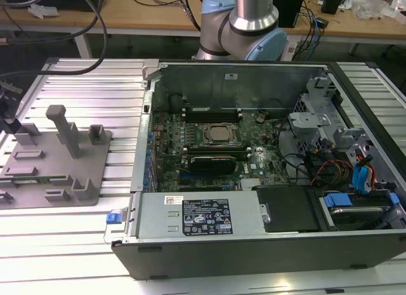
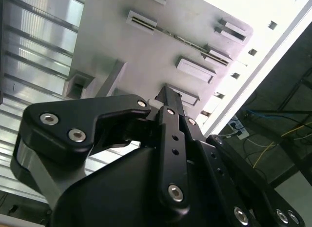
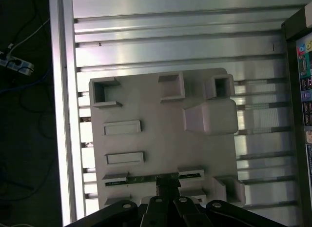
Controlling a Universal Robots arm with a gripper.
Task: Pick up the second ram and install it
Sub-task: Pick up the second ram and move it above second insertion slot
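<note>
End effector over second ram in grey holder

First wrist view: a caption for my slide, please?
Gripper over the second ram, edge-on in the grey holder plate.

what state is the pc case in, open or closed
Open. In the exterior view the pc case has no side cover on it, and the motherboard and cables inside lie in plain sight.

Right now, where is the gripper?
In both wrist views the gripper hangs over the grey holder plate, its tip well above it; that plate lies at the exterior view's left, beside the open computer case.
</note>
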